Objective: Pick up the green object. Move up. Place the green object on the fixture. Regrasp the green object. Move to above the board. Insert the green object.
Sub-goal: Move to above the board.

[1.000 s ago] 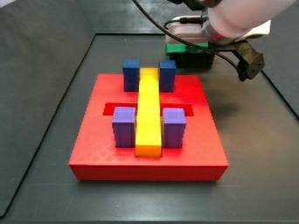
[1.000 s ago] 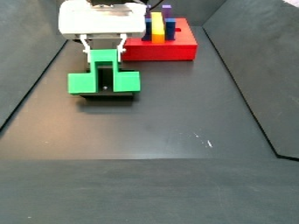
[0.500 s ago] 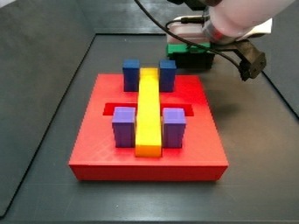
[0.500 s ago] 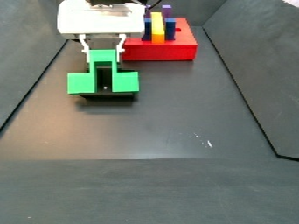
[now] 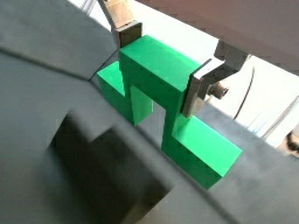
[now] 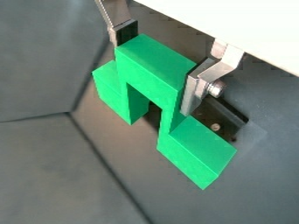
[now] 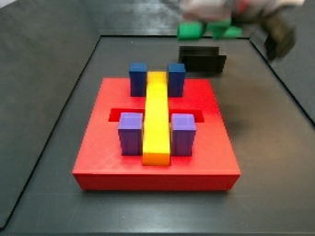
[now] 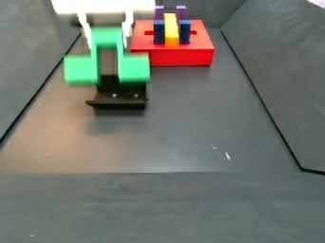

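Observation:
The green object (image 8: 83, 68) hangs in the air just above the fixture (image 8: 118, 99), clear of it. My gripper (image 8: 106, 46) is shut on the piece's raised centre, and the side arms stick out to either side. In both wrist views the silver fingers (image 5: 205, 82) (image 6: 200, 84) press against opposite faces of the green object (image 5: 158, 72) (image 6: 149, 70). My gripper (image 5: 163, 59) (image 6: 162, 59) holds it squarely. In a side view the gripper (image 7: 219, 20) and green object (image 7: 209, 31) are blurred above the fixture (image 7: 204, 62). The red board (image 7: 105, 164) lies apart from them.
The board carries a long yellow bar (image 7: 157, 115), blue posts (image 7: 139, 78) and purple posts (image 7: 131, 135). In a side view the board (image 8: 178, 55) sits behind and to the right of the fixture. Dark side walls (image 8: 32, 85) border the floor.
The gripper has risen with the green object, lifting it off the fixture. The fixture now stands bare. The board has not moved.

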Available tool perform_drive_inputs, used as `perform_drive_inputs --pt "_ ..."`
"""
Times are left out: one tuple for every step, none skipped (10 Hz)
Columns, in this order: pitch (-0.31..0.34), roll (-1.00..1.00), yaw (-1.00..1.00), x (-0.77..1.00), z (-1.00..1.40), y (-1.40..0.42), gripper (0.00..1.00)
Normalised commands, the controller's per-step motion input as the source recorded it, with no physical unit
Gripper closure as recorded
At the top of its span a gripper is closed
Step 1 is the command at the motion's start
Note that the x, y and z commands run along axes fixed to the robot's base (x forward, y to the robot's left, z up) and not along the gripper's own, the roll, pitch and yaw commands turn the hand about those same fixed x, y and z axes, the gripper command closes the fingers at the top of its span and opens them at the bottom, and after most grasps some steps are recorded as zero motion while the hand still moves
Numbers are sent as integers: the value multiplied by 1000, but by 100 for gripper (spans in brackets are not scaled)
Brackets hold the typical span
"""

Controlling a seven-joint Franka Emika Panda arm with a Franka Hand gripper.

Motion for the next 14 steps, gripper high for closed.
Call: perform_drive_inputs --pt "-42 -84 -32 -24 1400 12 100" --pt "21 -43 -43 -24 1400 -5 100" --pt "34 -26 -45 -22 1400 -11 100" --pt "43 -11 -31 -19 1400 -4 100" --pt "69 -12 -11 -1 788 -18 100" --pt "88 6 1 26 323 2 100" --pt "96 16 13 37 197 -4 100" --pt "37 -1000 -115 -1065 289 -1400 100" --pt "26 -1000 -111 -1089 293 -1400 100" --pt "5 -1000 -100 -1184 305 -1400 100" --pt "1 -1000 -91 -1236 279 -1400 100" --pt "5 -1000 -92 -1238 298 -1400 100" --pt "8 -1000 -88 -766 175 -821 100" --pt "13 -1000 -85 -536 106 -551 100"
